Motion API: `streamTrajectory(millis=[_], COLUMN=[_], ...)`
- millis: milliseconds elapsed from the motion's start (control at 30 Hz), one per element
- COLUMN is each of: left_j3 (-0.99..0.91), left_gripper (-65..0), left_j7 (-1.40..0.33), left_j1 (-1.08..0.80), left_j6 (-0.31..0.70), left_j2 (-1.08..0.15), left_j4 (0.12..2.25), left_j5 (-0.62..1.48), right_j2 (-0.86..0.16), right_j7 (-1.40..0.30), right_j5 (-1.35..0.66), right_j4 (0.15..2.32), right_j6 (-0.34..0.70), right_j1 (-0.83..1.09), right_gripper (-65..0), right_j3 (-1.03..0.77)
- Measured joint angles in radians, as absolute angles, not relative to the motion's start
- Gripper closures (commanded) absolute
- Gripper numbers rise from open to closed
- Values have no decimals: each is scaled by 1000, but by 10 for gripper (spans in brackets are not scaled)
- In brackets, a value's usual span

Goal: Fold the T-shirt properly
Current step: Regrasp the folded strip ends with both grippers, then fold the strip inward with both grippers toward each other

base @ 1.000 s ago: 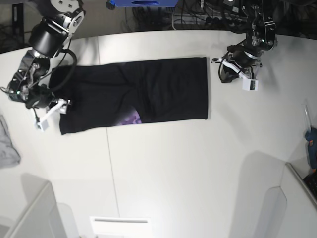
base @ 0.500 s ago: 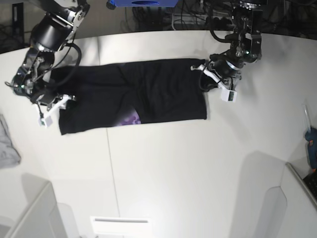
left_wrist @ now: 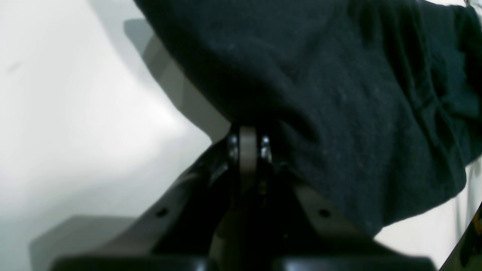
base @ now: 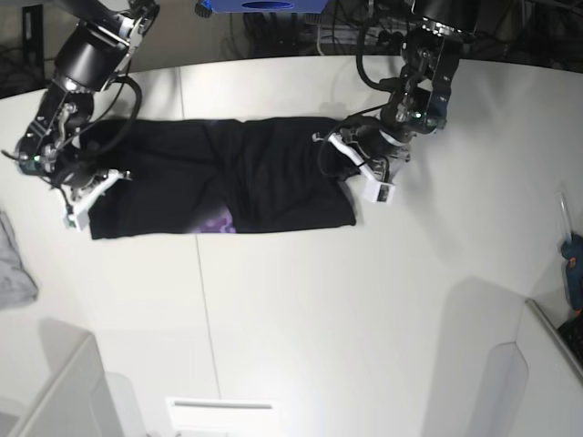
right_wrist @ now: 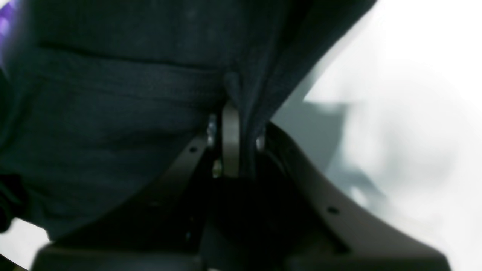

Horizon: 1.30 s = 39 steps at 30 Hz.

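The black T-shirt lies stretched across the far part of the white table, with a bit of purple print showing at its near edge. My left gripper is shut and presses against the shirt's right end; in the left wrist view the fingers push against the black cloth. My right gripper is shut on the shirt's left end; in the right wrist view the fingers clamp a fold of hem.
A small grey cloth lies at the table's left edge. A blue object and cables sit beyond the far edge. A teal item is at the right edge. White panels stand at the near side.
My left gripper has moved left from beside the shirt and pushed its right end left. The right gripper closed on the left end.
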State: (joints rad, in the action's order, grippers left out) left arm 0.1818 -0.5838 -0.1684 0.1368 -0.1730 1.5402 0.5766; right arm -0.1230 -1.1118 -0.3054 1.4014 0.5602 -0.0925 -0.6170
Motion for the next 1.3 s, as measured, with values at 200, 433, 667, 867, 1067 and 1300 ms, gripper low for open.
streamTrajectory(millis=[200,433,667,867,1067,1300], left_j3=[202,248,311,308,309,309], left_gripper=[0,0,0,0,0,0], left_j7=[-614,-617,-616,-618,-620,-688], left_j1=[-125,-88,-47,-33,20,90], left_j6=[131,126,130,127,119,122], left_j2=[-172,-157,-134,-120,-70,1], left_j4=[1534,1528,1471,1462,1415,1333], left_j5=[571,555,559,561,555,554], right_j2=[-129,-127,-115,-68,-65,-65], right_j7=[-1115,-1122,-1209,-1256,-1257,-1257], right_j5=[-307,-306,-311,-315,-314,-315], right_j4=[1572,1731,1879,1959,1959,1977], right_j6=[546,431,377,374,374,374], right_j1=[-68,-18,-12,-14,-20,-23], right_gripper=[0,0,0,0,0,0], right_j3=[-570,-446,-348,-332,-332,-332])
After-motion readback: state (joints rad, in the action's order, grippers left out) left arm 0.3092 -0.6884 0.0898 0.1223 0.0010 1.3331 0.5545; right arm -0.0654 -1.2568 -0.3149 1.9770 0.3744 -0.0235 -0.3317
